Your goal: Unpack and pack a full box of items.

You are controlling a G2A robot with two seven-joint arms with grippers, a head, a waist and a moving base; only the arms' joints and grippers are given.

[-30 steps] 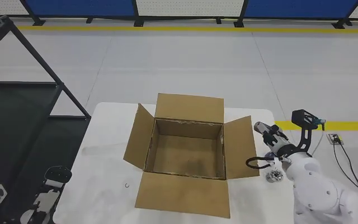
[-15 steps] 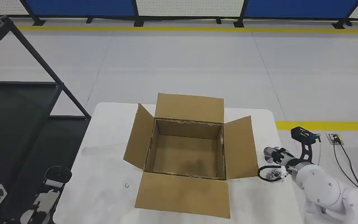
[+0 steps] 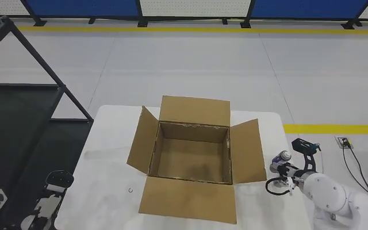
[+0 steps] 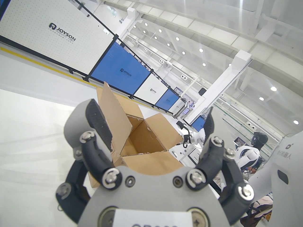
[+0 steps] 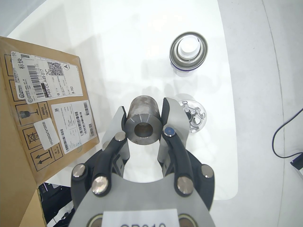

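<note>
Firmly, right hand (image 5: 143, 110) clamps metal cylinder (image 5: 132, 122) near the box (image 5: 47, 100).

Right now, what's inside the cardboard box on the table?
From the top view the cardboard box looks empty: only its bare brown floor with a faint dark smudge shows. The strip of floor at the foot of the near wall is covered by that wall, so something small there cannot be ruled out.

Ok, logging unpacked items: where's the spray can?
Top view: the spray can stands upright on the table, right of the box, just beyond the right gripper and its metal cylinder.
</note>
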